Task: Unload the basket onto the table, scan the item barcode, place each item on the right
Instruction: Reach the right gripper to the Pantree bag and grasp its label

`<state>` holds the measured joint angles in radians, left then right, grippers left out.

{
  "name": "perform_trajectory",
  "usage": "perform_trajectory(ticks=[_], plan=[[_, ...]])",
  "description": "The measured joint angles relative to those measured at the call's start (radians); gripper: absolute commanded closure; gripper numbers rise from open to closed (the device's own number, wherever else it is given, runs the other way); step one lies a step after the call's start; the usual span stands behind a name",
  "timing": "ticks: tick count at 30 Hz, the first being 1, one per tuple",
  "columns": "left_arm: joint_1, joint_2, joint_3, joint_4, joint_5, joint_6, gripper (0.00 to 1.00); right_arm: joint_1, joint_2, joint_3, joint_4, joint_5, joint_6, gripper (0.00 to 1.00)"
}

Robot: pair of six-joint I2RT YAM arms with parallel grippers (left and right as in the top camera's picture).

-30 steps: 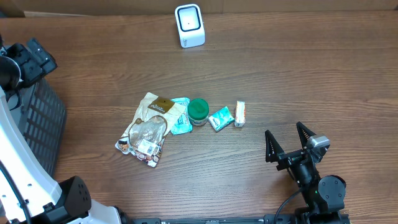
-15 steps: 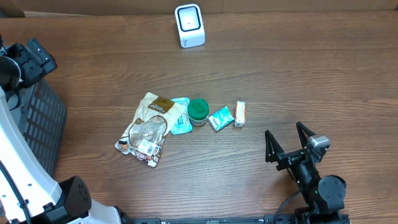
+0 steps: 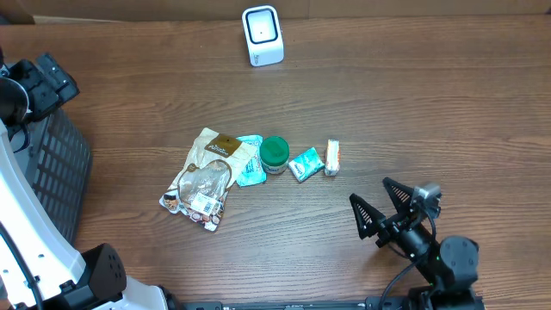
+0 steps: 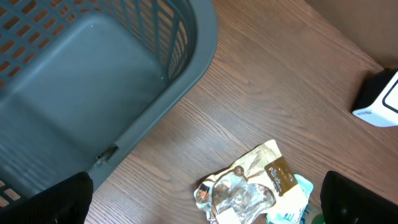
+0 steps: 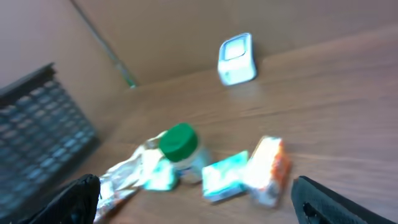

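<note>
R gripper (image 3: 368, 190) is hanging wide open and holding nothing, low over the table (image 3: 448, 112) near the front edge, jaws pointing twd the item row. L gripper (image 4: 208, 205) is also gaping empty, hovering by the basket (image 4: 93, 93) at far left. The items are lying mid-table in a tight row: snack bag (image 3: 202, 176), teal sachet (image 3: 250, 160), green-lid jar (image 3: 275, 153), small teal pack (image 3: 306, 164), and at the R end, nearest the R arm, the small white-orange box (image 3: 332, 157). Which one is getting scanned isn't settled; I'm judging the box likeliest. It's prob. light, stiff-ish card, best pinched across its narrow sides w/ the long faces left bare for the barcode (not readable here). It's lying just beside the teal pack, maybe touching, so the inner finger is getting little room; the outer side is lying open. Bag and sachet are prob. floppy and slick. The scanner (image 3: 263, 34) is standing at the far edge, well apart, w/ bare wood between for the carry.
</note>
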<state>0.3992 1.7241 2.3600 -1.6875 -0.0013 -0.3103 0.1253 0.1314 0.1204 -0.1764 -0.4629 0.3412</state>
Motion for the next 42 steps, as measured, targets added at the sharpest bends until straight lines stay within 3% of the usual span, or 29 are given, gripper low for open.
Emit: perform_trajectory(ticks=[4, 8, 13, 18, 22, 28, 35, 42], plan=[[0.0, 0.0, 0.0, -0.002, -0.001, 0.0, 0.0, 0.0, 0.192, 0.262, -0.183, -0.127, 0.03, 0.0], [0.0, -0.003, 0.0, -0.003, -0.002, 0.0, 0.0, 0.002, 0.53, 0.47, -0.357, -0.29, 0.032, 0.0], [0.0, -0.006, 0.001, 0.001, -0.004, 0.0, 0.01, 0.002, 0.949, 0.508, -0.201, -0.5, 0.064, 0.0], [0.0, -0.006, 0.001, 0.0, -0.003, 0.0, 0.0, 0.055, 1.176, 0.508, -0.069, -0.577, 0.093, 0.01], [0.0, -0.006, 0.001, 0.0, -0.003, 0.0, 0.0, 0.262, 1.222, 0.508, -0.022, -0.435, 0.211, 0.07], [0.0, -0.006, 0.001, 0.0, -0.003, 0.0, 0.0, 0.552, 1.229, 0.52, 0.021, -0.065, 0.462, 0.14], [0.0, -0.006, 0.001, 0.0, -0.003, 0.0, 0.0, 0.645, 1.479, 0.782, -0.085, 0.102, 0.531, 0.11], [0.0, -0.006, 0.001, 0.0, -0.003, 0.0, 0.0, 0.676, 1.635, 0.861, 0.004, 0.124, 0.613, 0.05]])
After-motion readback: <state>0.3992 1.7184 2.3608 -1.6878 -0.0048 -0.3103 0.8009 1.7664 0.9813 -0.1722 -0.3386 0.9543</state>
